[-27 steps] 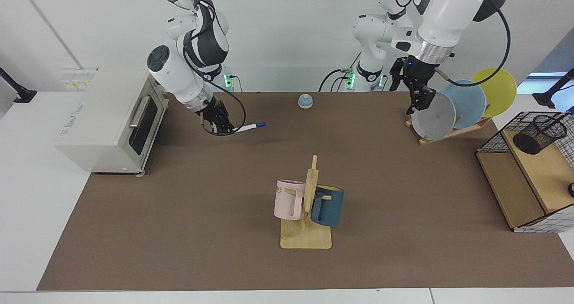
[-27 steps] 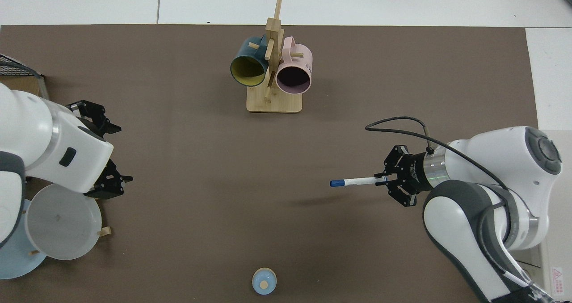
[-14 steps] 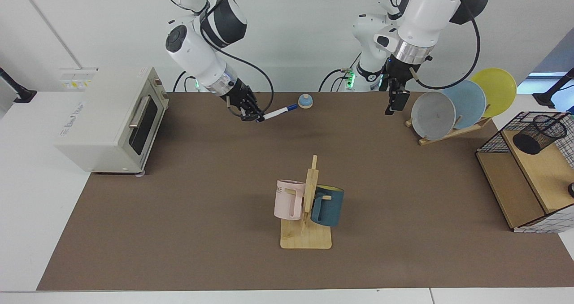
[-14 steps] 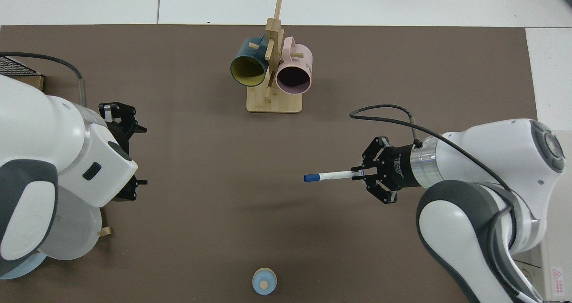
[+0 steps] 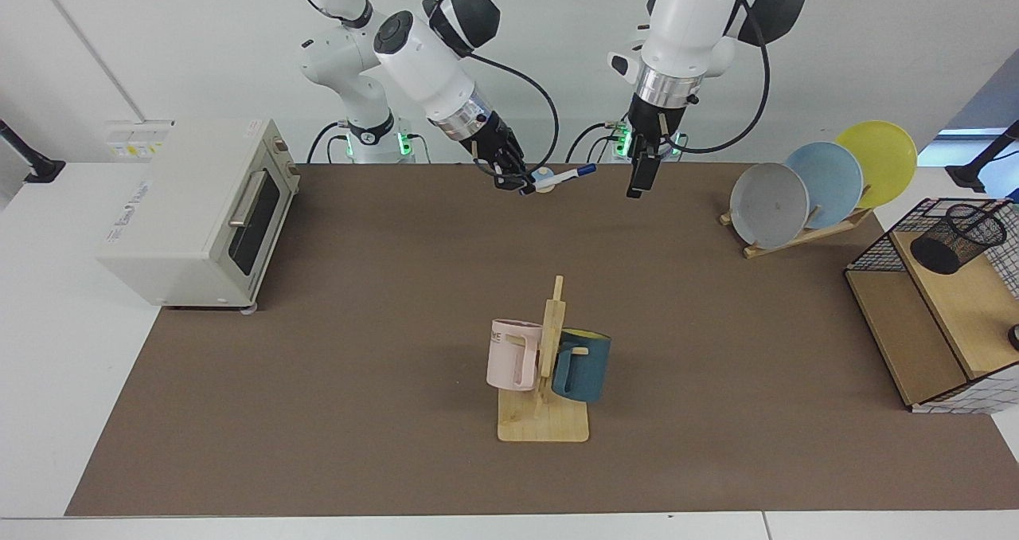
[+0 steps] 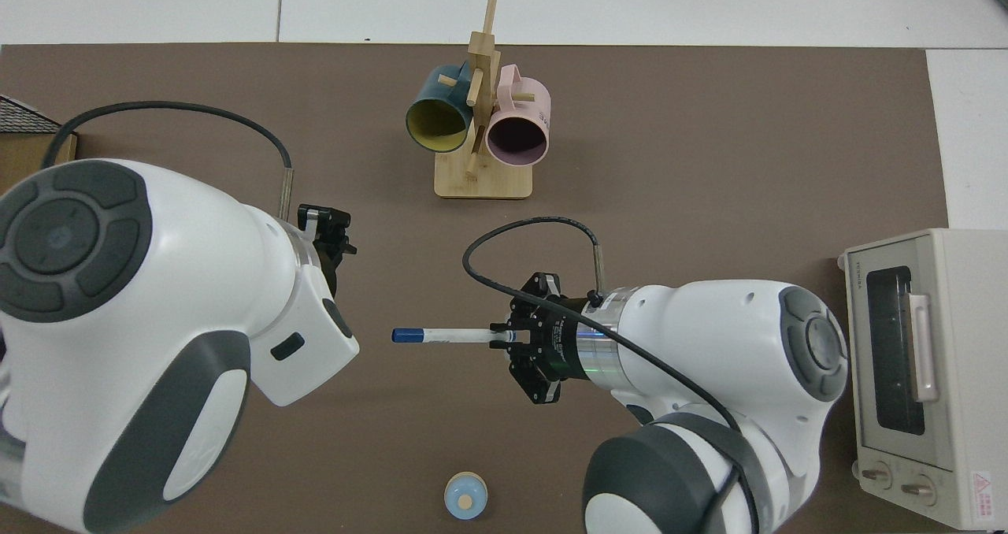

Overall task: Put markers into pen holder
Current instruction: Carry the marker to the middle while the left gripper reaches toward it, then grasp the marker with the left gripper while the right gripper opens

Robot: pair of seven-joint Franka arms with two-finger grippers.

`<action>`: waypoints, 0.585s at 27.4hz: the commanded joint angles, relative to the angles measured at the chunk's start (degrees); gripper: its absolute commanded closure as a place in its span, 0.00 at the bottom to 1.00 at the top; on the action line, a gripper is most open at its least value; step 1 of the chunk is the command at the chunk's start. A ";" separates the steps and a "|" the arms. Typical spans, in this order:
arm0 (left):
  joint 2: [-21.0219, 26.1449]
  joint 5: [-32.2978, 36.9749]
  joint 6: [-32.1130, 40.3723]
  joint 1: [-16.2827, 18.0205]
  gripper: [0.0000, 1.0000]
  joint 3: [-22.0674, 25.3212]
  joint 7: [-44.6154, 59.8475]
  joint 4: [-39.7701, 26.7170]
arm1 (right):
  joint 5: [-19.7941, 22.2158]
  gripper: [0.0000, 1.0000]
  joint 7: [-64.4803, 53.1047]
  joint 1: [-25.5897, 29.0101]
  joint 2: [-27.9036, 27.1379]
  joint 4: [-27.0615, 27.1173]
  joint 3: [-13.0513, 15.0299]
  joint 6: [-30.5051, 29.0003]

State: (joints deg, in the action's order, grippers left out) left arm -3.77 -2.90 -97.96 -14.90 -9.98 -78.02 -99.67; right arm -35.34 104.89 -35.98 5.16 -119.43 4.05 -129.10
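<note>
Facing view: the right gripper (image 5: 513, 180) is up over the far edge of the brown mat (image 5: 358, 349), fingers clamped on the white barrel of the slim marker (image 5: 562, 176), which juts sideways with its dark blue cap pointing toward the left gripper (image 5: 639, 175). That left gripper hangs nose-down just beside the cap; whether its black fingers are apart or together cannot be told from either view. A small round blue bell (image 5: 544, 180) on a pale base sits right behind the marker.

From the top, the marker (image 6: 445, 335) is a straight thin rod lying level, its rear end pinched in the right gripper (image 6: 504, 335), well above the mat.

Pen holder (image 5: 957, 238), a black wire-mesh cylinder, sits tilted on the wooden shelf of the wire-grid basket (image 5: 876, 249) at the mat's edge, far from the marker.

Mid-mat stands a bamboo mug rack (image 5: 548, 412) with a matte pink mug (image 5: 511, 354) and a teal mug (image 5: 585, 365) hung either side. Three smooth round plates, grey (image 5: 768, 204), light blue (image 5: 832, 175) and yellow (image 5: 882, 158), lean in a wooden rack. A boxy cream toaster oven (image 5: 191, 213) sits on the other side.
</note>
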 commanded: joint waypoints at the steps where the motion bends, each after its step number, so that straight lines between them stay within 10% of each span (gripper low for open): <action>1: -0.44 -0.79 -1.62 -1.01 0.01 -1.96 1.90 -1.67 | -1.75 1.00 1.37 -1.29 0.03 0.25 0.34 -1.06; 11: -1.85 -0.70 -3.38 -2.77 0.19 -3.63 2.08 -5.62 | -3.86 1.00 3.39 -3.49 0.03 0.25 0.34 -3.52; 16: -2.11 -0.70 -3.12 -2.77 0.54 -3.99 2.08 -6.07 | -3.86 1.00 3.30 -3.40 0.03 0.25 0.34 -3.52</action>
State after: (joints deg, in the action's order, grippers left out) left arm -3.84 -3.02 -99.56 -17.11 -14.28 -76.41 -103.05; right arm -37.92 107.30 -39.04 5.16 -119.23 4.11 -131.27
